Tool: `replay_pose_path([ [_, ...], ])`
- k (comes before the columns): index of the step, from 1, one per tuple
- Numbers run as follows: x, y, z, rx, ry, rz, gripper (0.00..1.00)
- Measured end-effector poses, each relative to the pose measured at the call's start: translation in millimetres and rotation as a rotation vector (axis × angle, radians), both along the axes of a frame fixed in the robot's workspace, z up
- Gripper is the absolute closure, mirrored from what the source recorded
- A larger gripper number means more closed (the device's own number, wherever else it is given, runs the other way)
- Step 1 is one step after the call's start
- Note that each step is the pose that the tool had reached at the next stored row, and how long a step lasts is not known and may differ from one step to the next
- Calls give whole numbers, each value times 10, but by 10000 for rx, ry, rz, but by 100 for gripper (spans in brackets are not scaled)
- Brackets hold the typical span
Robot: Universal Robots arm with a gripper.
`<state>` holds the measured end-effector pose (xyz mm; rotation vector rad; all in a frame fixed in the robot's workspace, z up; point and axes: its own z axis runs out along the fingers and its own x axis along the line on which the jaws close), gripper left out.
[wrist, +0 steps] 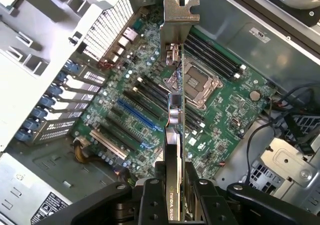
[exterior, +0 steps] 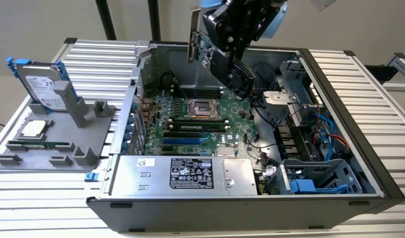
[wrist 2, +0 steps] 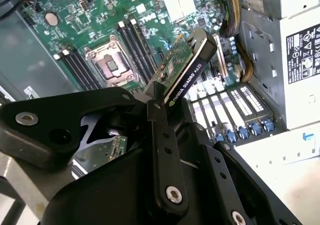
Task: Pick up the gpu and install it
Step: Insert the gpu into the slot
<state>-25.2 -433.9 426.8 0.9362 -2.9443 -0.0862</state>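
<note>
**Gpu [wrist: 176,120] clamped in gripper [wrist: 173,205] over the open case [exterior: 222,215]**

The gripper's two black fingers [wrist: 148,200] were pressed against the two faces of the gpu, gripping it near the end away from its bracket [wrist: 180,12]. In the first wrist view the gpu showed edge-on. It ran out from between the fingers to the silver bracket at its far end, with the board [wrist: 225,105] lying well below it. In the second wrist view its black cooler [wrist 2: 192,67] stood out past one finger, above the socket and the slots.

In the exterior view, with the socket [exterior: 204,106] as the centre of the dial, the gpu hung at about 1 o'clock. It was tilted, bracket end uppermost and toward the exterior view's left, lower end near the black cables [exterior: 262,69]. It was apart from the board and seated in no slot. The long black and blue slots [exterior: 182,140] lay at 6 to 7 o'clock of the socket. The power supply [exterior: 182,173] lay at 6 o'clock beyond them, and a grey-blue cage [exterior: 321,171] sat at 4 o'clock.

Outside the case, at 9 o'clock, a grey tray [exterior: 30,161] rested on the slatted table [exterior: 374,69]. A drive [exterior: 43,84] in a blue frame stood upright in the tray at 10 o'clock, and a chip [exterior: 33,129] and a memory stick [exterior: 40,146] lay flat on it
</note>
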Motion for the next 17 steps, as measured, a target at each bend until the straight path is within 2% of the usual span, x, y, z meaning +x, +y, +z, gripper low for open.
replay_pose_path([
  [12,0,0,2,0,0,660,100],
  [17,0,0,2,0,0,711,100],
])
